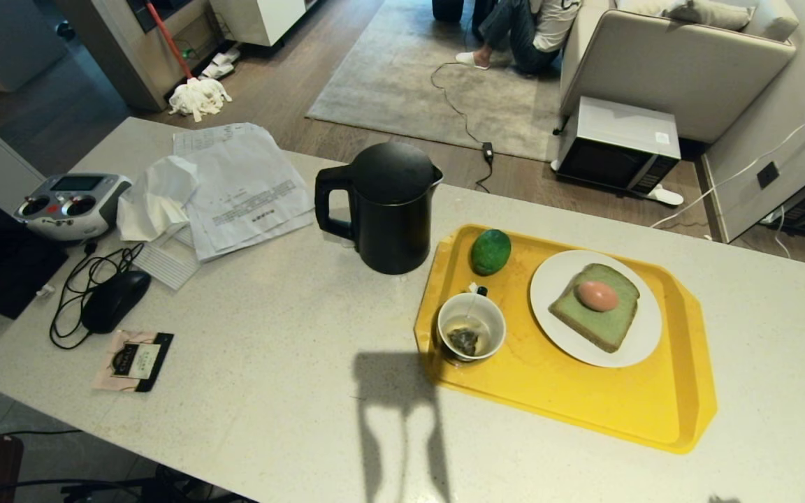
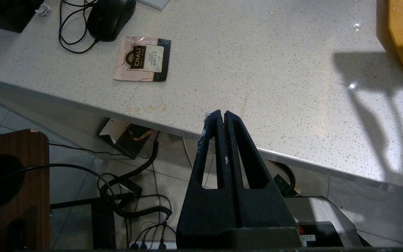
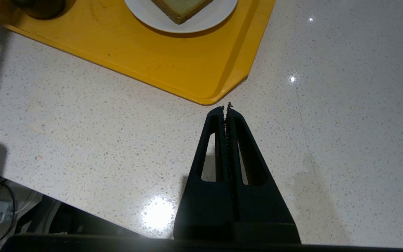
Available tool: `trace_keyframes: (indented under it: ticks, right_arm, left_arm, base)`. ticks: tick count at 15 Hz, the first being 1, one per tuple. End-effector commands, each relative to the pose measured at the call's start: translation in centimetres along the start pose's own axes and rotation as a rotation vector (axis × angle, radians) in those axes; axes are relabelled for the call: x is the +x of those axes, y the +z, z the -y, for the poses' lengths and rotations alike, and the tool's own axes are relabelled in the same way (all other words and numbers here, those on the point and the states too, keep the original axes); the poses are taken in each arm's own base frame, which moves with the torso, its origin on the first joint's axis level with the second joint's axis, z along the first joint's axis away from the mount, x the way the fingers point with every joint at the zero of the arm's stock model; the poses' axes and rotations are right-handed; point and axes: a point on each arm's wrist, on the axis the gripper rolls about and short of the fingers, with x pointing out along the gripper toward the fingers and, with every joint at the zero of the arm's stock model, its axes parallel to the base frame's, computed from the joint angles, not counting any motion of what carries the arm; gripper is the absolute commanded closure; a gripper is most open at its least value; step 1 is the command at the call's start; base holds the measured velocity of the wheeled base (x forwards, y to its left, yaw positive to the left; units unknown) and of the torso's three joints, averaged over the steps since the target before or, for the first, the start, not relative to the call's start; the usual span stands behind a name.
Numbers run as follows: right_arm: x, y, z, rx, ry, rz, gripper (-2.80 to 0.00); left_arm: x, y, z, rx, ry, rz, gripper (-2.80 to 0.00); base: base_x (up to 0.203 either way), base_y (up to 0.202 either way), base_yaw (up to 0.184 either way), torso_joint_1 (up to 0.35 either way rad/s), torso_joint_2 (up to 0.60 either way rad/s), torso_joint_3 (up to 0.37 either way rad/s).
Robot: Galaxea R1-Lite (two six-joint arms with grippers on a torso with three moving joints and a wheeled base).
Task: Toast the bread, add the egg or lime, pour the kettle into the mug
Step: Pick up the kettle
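Both arms sit low at the near edge of the surface (image 1: 270, 391), out of the head view. The left pincer (image 2: 221, 113) is clenched on nothing, poised over the surface edge, well apart from the tray. The right pincer (image 3: 227, 107) is likewise clenched and empty, its tips just short of the near corner of the yellow tray (image 3: 201, 70).

The bread (image 1: 595, 307) lies flat on a white plate (image 1: 643, 342) on the tray, with the egg (image 1: 597, 295) resting on top of it. The lime (image 1: 490, 251) sits on the tray's far left corner. The mug (image 1: 471, 328) stands at the tray's left edge, a tea bag inside; whether it holds liquid I cannot tell. The kettle (image 1: 387, 206) stands on the surface just left of the tray, handle turned away from it.

Handling assessment, as judgement:
- Kettle: likely the heaviest item, rigid, matte. Take it by the loop handle, high up, so that it tips in a controlled way; weight of contents unknown.
- Egg: fragile, smooth, prone to roll off the slice. Light grip across the short axis.
- Bread: soft and light; pinch an edge, avoid crushing.
- Lime: firm, glossy, may slip; grip across its middle.
- Mug: small, stable, best left in place for pouring.
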Motion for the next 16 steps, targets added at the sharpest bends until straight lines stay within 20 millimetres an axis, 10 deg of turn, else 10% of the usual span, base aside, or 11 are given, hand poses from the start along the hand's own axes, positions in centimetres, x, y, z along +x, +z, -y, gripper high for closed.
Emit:
trace_keyframes:
  ticks: [1,16]
  right_arm:
    - [0.01,0.01,0.00,-0.001,0.001,-0.002,0.00]
    - [0.01,0.01,0.00,-0.001,0.001,-0.002,0.00]
  left_arm:
    - [-0.01,0.00,0.00,0.000,0.001,0.001,0.00]
    - [-0.01,0.00,0.00,0.000,0.001,0.001,0.00]
  base:
    - [0.000,0.000,0.000,0.000,0.00,0.000]
    - [0.000,0.000,0.000,0.000,0.00,0.000]
